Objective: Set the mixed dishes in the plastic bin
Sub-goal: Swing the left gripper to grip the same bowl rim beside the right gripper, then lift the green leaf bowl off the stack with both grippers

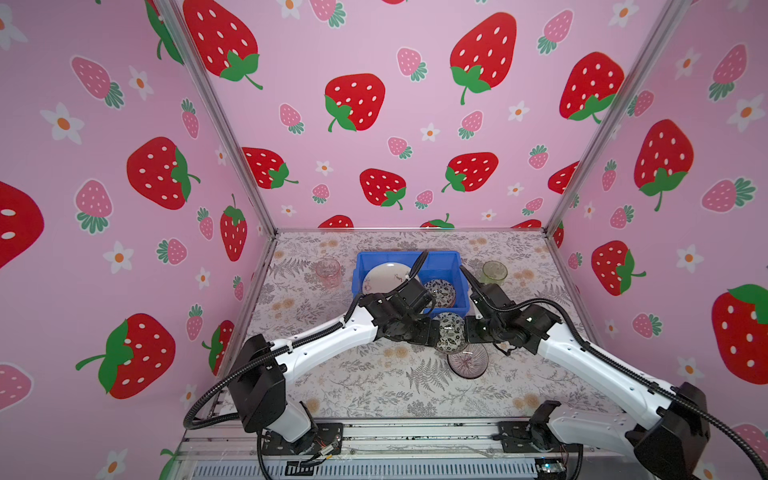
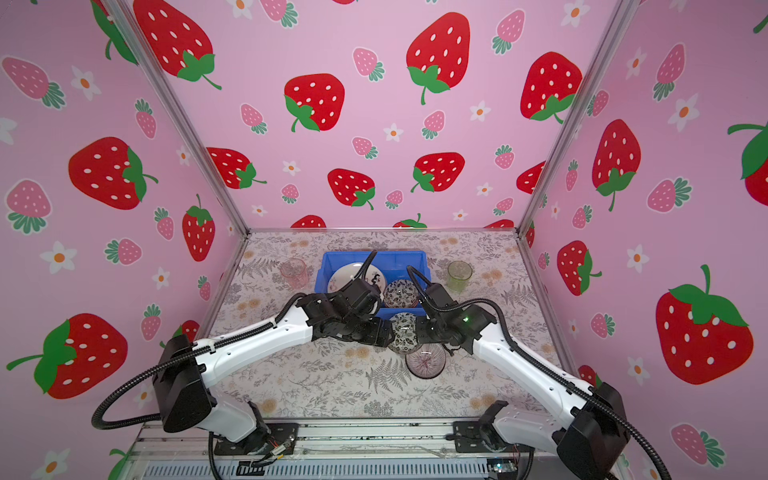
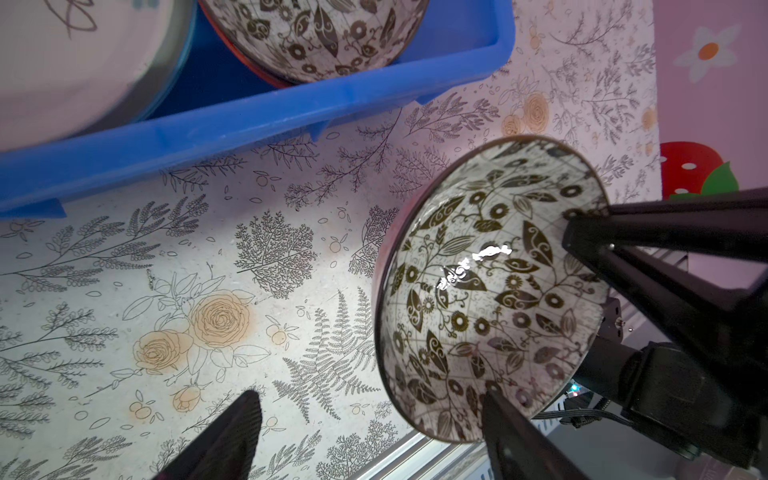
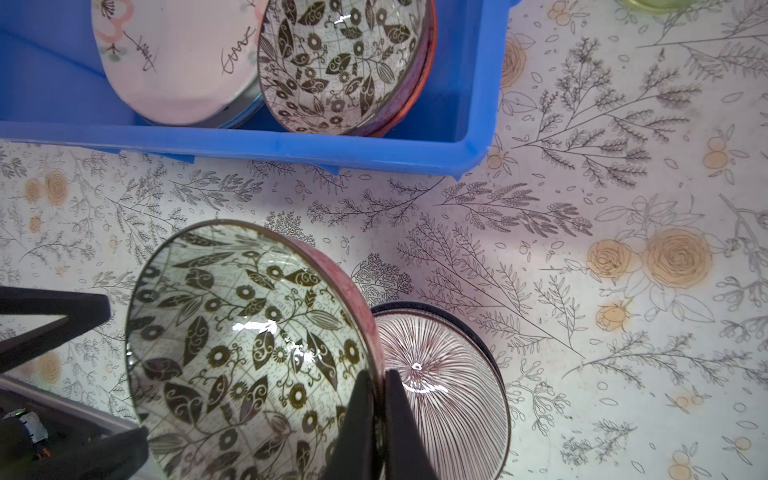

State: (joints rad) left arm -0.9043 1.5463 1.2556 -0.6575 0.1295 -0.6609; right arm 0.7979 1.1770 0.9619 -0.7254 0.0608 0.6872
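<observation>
- Left hand (image 3: 372,398) stands open at the left of the tilted black-white bowl (image 4: 249,345).
- Right hand (image 4: 376,386) pinches that bowl's right rim, just near of the blue bin (image 4: 291,145), by a purple striped bowl (image 4: 449,399) on the bench (image 1: 374,386).

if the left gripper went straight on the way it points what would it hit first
The black-and-white bowl that the right gripper pinches by its rim. The left gripper is open right beside it; whether they touch is unclear.

plate (image 1: 384,276) and bowl (image 1: 442,291) in bin (image 1: 444,261), tilted bowl (image 1: 451,332) before bin
</observation>
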